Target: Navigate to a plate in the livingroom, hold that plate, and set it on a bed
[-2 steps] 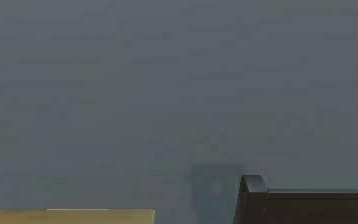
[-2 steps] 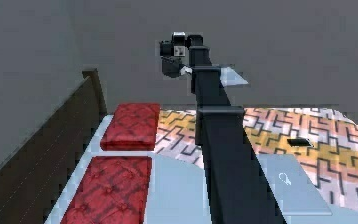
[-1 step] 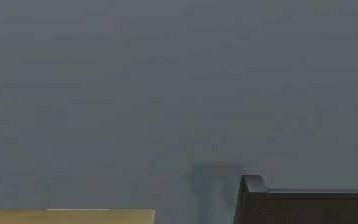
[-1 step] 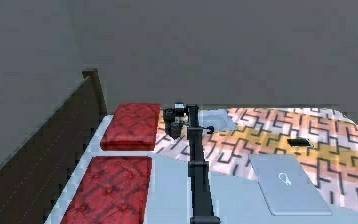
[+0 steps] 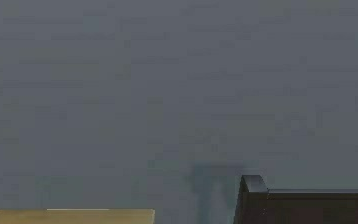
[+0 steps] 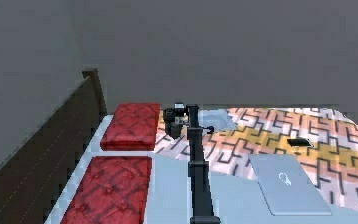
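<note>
In the arm side view a bed (image 6: 287,140) with a patterned orange, white and grey cover spreads across the picture. The arm (image 6: 198,170) rises over it as a dark bar, and my gripper (image 6: 174,119) stands at its far end, above the cover near the far red pillow (image 6: 129,125). A pale grey-blue flat patch (image 6: 221,119) lies on the cover just right of the arm's end; its shape is too vague to name. I cannot tell whether the gripper holds anything.
A second red pillow (image 6: 111,186) lies nearer, beside a dark wooden headboard (image 6: 57,130). On the bed lie a grey laptop (image 6: 284,182) and a small dark object (image 6: 300,143). The forward view has a grey wall (image 5: 177,80), a tan surface (image 5: 67,216) and the headboard's dark end (image 5: 287,205).
</note>
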Robot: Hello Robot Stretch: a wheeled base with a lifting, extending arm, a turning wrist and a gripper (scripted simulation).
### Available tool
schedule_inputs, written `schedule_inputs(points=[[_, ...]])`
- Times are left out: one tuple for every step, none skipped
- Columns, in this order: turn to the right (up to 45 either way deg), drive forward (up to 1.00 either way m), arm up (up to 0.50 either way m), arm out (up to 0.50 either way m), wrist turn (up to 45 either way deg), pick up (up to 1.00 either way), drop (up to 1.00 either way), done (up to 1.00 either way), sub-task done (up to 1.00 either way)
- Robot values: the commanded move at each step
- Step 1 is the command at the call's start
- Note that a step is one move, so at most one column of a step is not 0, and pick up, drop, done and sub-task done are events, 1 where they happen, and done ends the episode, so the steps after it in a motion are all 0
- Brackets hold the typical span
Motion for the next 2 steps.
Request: schedule_inputs(points=[[0.0, 0.00, 0.00, 0.00, 0.0, 0.00, 1.00, 0.00, 0.00], [0.0, 0.00, 0.10, 0.00, 0.0, 0.00, 0.00, 0.00, 0.00]])
